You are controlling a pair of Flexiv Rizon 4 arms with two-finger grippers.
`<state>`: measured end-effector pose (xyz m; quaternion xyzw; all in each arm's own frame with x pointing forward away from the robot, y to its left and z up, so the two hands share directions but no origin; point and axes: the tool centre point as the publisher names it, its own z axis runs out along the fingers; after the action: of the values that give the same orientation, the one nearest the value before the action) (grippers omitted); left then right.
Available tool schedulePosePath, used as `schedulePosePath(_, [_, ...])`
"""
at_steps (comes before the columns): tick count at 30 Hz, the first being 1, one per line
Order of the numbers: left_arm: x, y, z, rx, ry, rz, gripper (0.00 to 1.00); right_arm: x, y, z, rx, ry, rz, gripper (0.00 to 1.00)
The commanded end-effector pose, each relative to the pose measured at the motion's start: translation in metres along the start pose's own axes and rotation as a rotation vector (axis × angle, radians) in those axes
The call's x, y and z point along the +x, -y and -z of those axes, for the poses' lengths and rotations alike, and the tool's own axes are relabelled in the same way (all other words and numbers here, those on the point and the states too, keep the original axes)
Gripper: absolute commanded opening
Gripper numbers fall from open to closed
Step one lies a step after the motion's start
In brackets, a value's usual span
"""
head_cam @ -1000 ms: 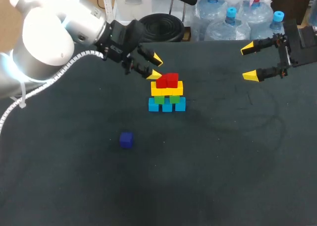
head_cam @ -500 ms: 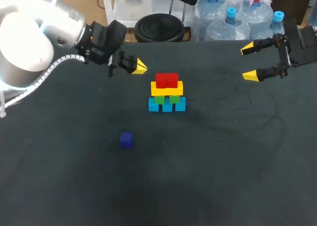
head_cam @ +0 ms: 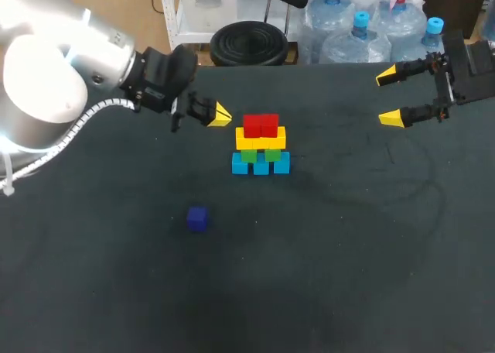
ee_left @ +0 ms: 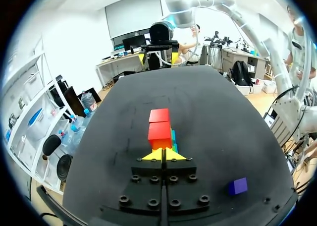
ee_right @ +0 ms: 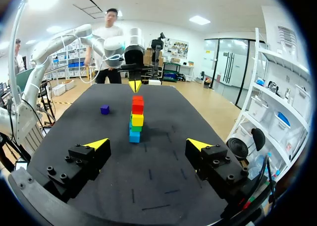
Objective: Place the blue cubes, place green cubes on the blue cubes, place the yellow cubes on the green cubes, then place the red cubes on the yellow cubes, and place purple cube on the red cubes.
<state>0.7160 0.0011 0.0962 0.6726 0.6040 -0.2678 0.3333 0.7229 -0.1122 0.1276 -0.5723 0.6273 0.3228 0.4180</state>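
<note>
Purple cube (head_cam: 197, 218): one piece, lying alone on the table (head_cam: 348, 275), nearer the robot than the stack and on the left arm's side of it, well apart from it and touched by nothing. By judgement it is the only piece not yet placed. Stack, mid-table: blue cubes (head_cam: 261, 166) as the base row, green cubes (head_cam: 248, 155) on them, yellow cubes (head_cam: 261, 139) on the green, red cubes (head_cam: 261, 125) uppermost. The reds sit side by side and appear to offer a level seat for the purple piece. All tiers look square and the yellow tier overhangs the green cubes at both ends. Left gripper (head_cam: 220, 114): level with the red tier and just beside it on the left arm's side, not touching. Its yellow tips are pressed together on nothing; the left wrist view shows them meeting with the reds straight ahead. It is likely the arm better placed to collect the purple cube. Right gripper (head_cam: 389, 97): at the table's far right edge, well apart from stack and cube, fingers spread wide and carrying nothing, apparently parked there to keep clear of the stack.
</note>
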Motion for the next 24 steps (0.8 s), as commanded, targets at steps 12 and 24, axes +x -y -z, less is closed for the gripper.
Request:
schedulePosePath(12, [0.0001,-0.0051,-0.0114,0.065,-0.091,0.010,0.00,0.0004,0.0003,-0.0006,0.000,0.001,0.001,1.00])
schedulePosePath(24, [0.0024,-0.0075,-0.0100,0.070,-0.140,0.024,0.00,0.0004,0.0003,-0.0006,0.000,0.001,0.001,1.00])
